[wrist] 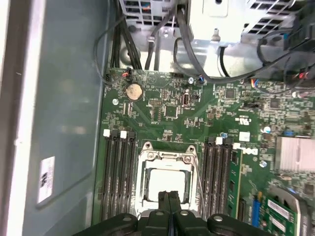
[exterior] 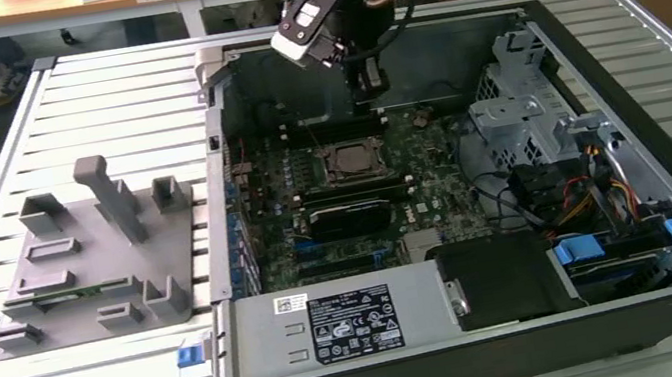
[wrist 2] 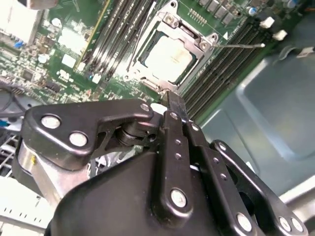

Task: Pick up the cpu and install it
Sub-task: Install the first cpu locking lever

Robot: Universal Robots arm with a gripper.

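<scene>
The cpu (exterior: 348,161) lies flat in the motherboard socket inside the open computer case, its silvery-white top showing in both wrist views (wrist 2: 167,54) (wrist: 165,179). A metal socket frame (wrist: 167,157) surrounds it, and a thin wire lever (wrist 2: 238,45) sticks out to one side. My gripper (exterior: 364,93) hangs above the board, just beyond the socket's far side in the exterior view. Its two black fingers (wrist: 164,197) are pressed together with nothing between them; their tips (wrist 2: 174,105) are apart from the chip.
Grey plastic fixture blocks (exterior: 91,258) stand on the slatted table at the exterior view's left. Inside the case (exterior: 630,0) are memory slots (wrist: 118,172), a drive cage (exterior: 526,108), cables (exterior: 581,200) and the power supply (exterior: 344,324) at the front.
</scene>
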